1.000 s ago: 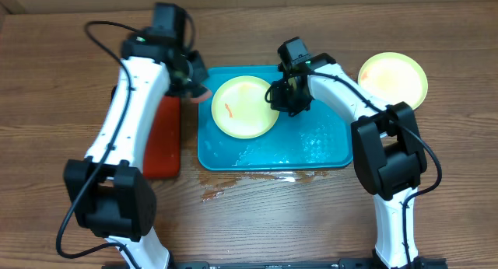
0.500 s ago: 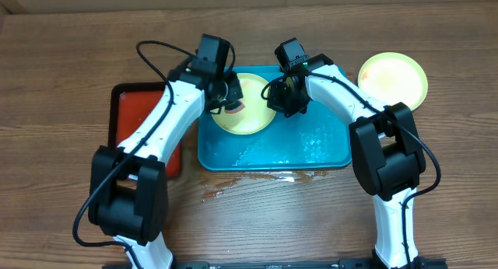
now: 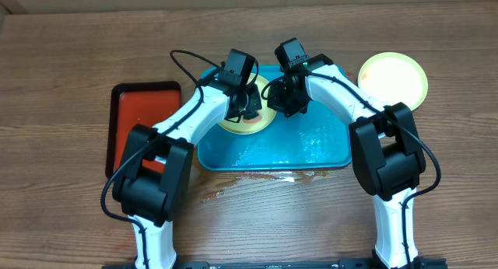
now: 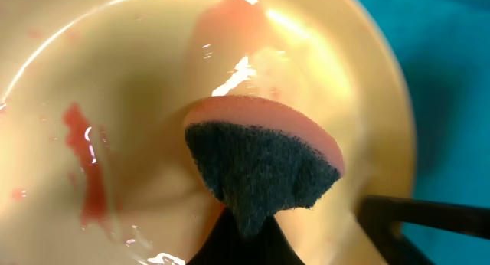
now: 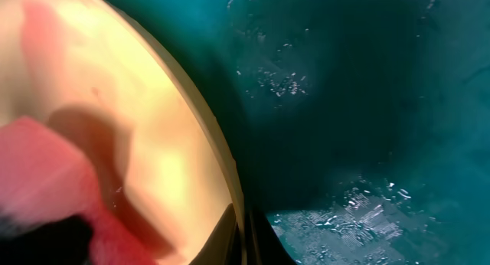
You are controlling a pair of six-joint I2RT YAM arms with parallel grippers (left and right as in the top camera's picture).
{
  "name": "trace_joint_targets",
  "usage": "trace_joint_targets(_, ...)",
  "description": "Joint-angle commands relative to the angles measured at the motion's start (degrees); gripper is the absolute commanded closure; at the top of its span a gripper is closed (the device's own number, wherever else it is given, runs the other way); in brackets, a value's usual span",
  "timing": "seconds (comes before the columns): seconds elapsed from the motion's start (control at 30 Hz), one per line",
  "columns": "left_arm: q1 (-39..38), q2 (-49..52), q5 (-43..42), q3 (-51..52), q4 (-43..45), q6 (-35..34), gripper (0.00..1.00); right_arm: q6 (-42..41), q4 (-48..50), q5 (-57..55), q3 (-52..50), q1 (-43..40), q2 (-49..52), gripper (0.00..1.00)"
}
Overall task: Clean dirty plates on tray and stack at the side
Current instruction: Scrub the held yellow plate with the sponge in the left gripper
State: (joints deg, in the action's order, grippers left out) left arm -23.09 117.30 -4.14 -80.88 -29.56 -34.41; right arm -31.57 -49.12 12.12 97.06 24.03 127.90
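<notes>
A pale yellow-green plate (image 3: pixel 263 123) lies at the back left of the turquoise tray (image 3: pixel 311 141). It has an orange-red smear (image 4: pixel 83 173). My left gripper (image 3: pixel 246 107) is shut on a pink sponge with a dark scouring face (image 4: pixel 264 161) and holds it on the plate (image 4: pixel 138 89). My right gripper (image 3: pixel 285 98) is shut on the plate's right rim (image 5: pixel 230 181); the sponge shows at the left of the right wrist view (image 5: pixel 46 181). A second yellow-green plate (image 3: pixel 393 78) sits on the table at the back right. The light blue plate is out of view.
A red black-rimmed tray (image 3: pixel 140 117) lies left of the turquoise tray. The turquoise tray's floor is wet (image 5: pixel 360 211). A water spill (image 3: pixel 233 183) marks the wooden table in front of the tray.
My left arm has swung right from the red tray onto the plate, carrying the sponge. My right gripper has stayed on the plate's rim.
</notes>
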Motion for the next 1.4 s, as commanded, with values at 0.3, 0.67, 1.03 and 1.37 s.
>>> trace_joint_targets(0.3, 2.4, 0.6, 18.6, -0.1, -2.4, 10.6, 0.96, 0.1, -0.3, -2.3, -0.3, 0.0, 0.2, 0.96)
trace_joint_targets(0.67, 3.2, 0.3, 8.8, -10.8, -11.7, 11.6, 0.96, 0.1, -0.2, -3.0, -0.3, 0.0, 0.2, 0.96)
trace_joint_targets(1.03, 1.7, 4.9, -5.9, -9.6, -4.7, 2.4, 0.96, 0.1, 0.0, -3.1, -0.3, 0.0, 0.2, 0.96)
trace_joint_targets(1.37, 2.8, 10.4, 0.0, -9.6, -4.8, 2.7, 0.90, 0.1, -0.3, -3.1, -0.3, 0.0, 0.2, 0.96)
